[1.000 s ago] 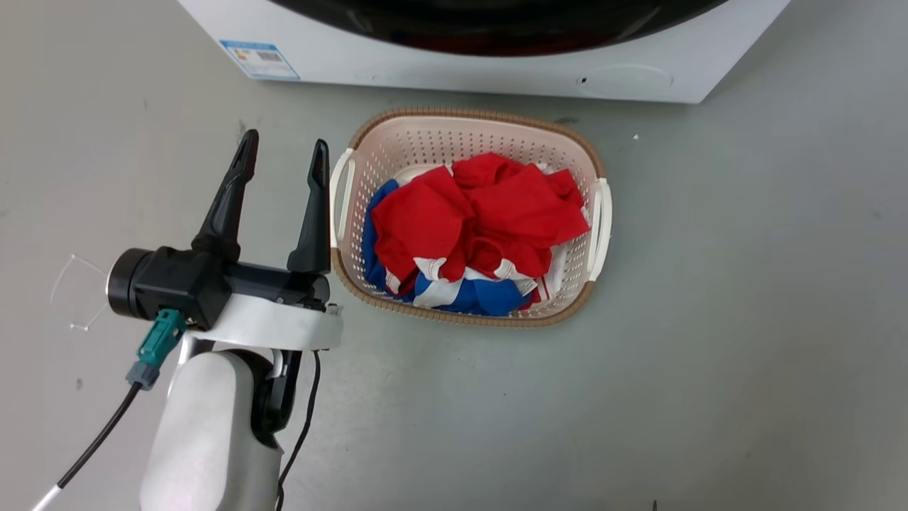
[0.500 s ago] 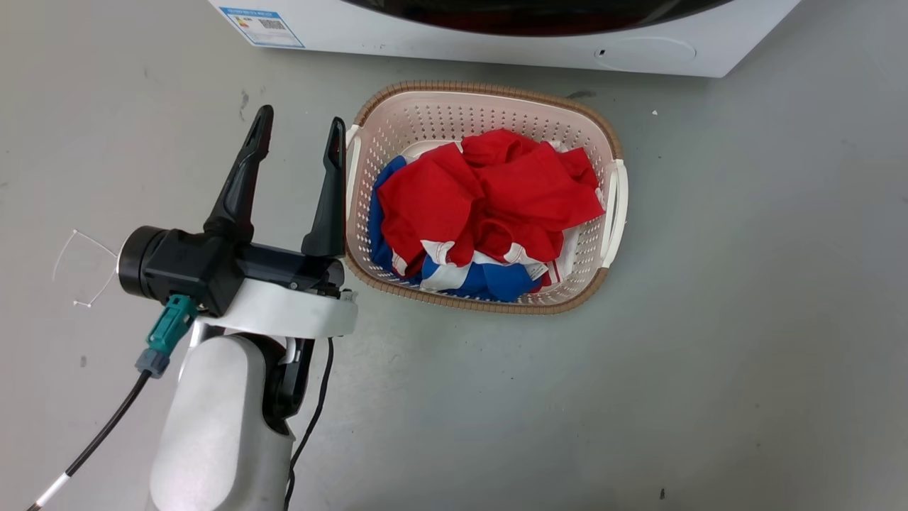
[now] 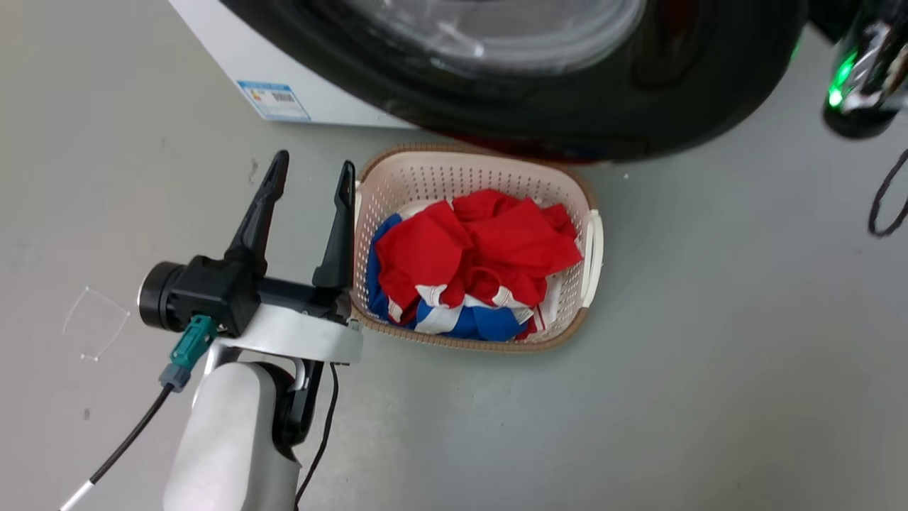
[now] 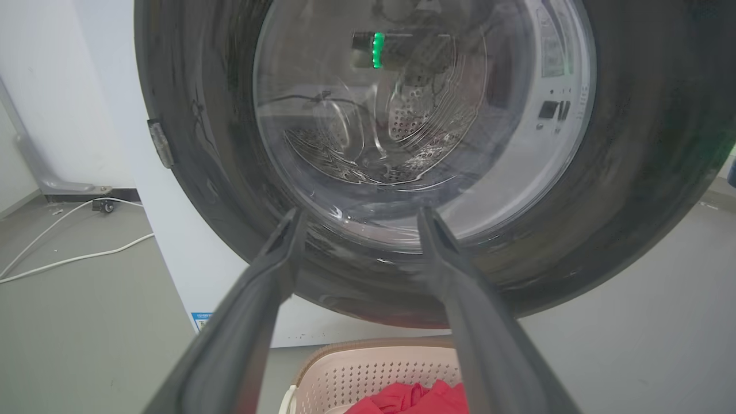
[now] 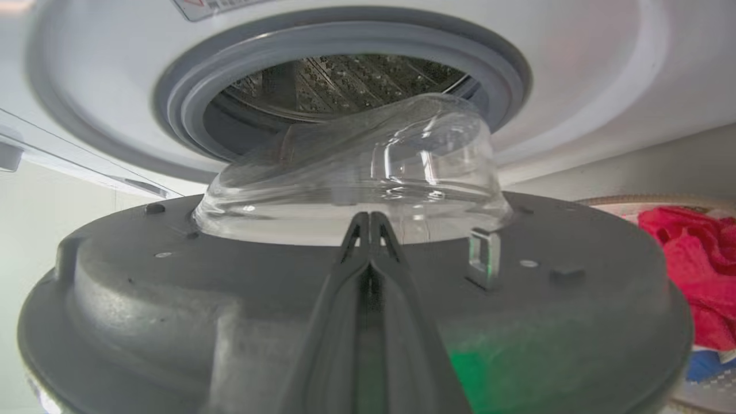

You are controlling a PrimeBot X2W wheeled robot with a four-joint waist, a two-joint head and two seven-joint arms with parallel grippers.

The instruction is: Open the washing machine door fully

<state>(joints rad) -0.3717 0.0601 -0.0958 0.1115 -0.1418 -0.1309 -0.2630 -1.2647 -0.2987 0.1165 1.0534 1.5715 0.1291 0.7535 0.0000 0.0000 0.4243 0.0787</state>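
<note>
Standing ajar, door (image 3: 539, 121) hangs swung out from machine (image 3: 255, 64), lower edge over basket's (image 3: 454, 177) far rim. Right gripper (image 5: 369, 221): fingers pressed together, nothing between, tips at foot of glass bowl (image 5: 368, 155) on door's grey inner face; contact unclear. Left gripper (image 3: 314, 163): fingers spread, empty, just beside basket.
</note>
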